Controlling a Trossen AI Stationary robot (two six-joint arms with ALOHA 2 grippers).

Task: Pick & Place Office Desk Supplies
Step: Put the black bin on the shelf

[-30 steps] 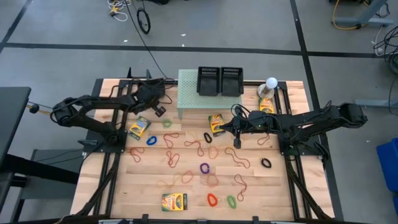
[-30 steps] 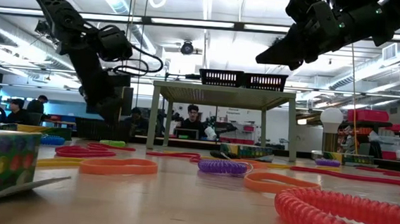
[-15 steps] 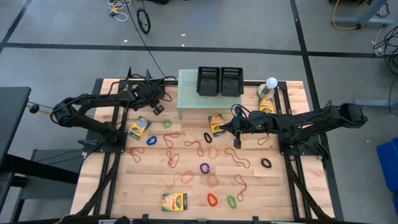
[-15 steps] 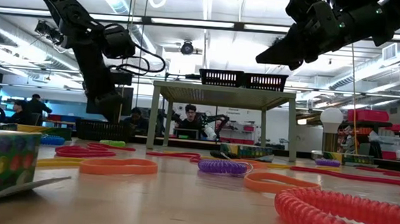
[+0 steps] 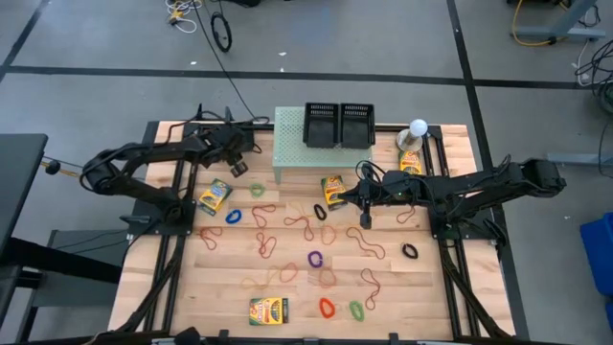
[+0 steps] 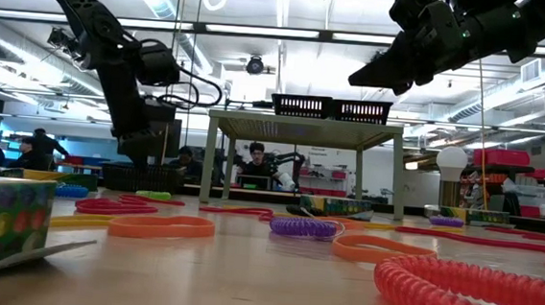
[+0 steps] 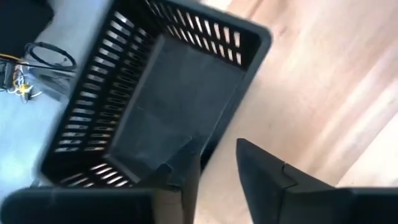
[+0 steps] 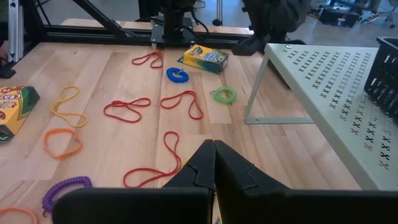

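Observation:
Thin rubber-band loops such as a red one (image 5: 308, 228) and a purple one (image 5: 314, 258) lie scattered on the wooden table. So do yellow-and-green boxes (image 5: 215, 196) (image 5: 333, 190) (image 5: 268, 310). My left gripper (image 5: 236, 167) (image 7: 214, 146) is at the far left, open, over a corner of a black slotted basket (image 7: 168, 87) (image 6: 144, 177). One finger is inside the basket and one outside. My right gripper (image 5: 364, 217) (image 8: 213, 163) hangs shut above the table's middle, holding nothing. My left gripper straddles the basket's side wall near a corner (image 7: 210, 146), slanting down from above. Wood shows between the wall and the outer finger (image 7: 258, 168). I cannot tell whether the inner finger (image 7: 186, 165) touches the wall. The basket rests on the table.
A pale green perforated stand (image 5: 297, 158) at the far middle carries two black baskets (image 5: 323, 125) (image 5: 356, 125). A white ball-topped object (image 5: 418, 127) and another box (image 5: 410, 163) are at the far right. People sit in the room behind the table.
My left gripper has shifted a little toward the table's far left corner, over the black basket, and has rolled somewhat.

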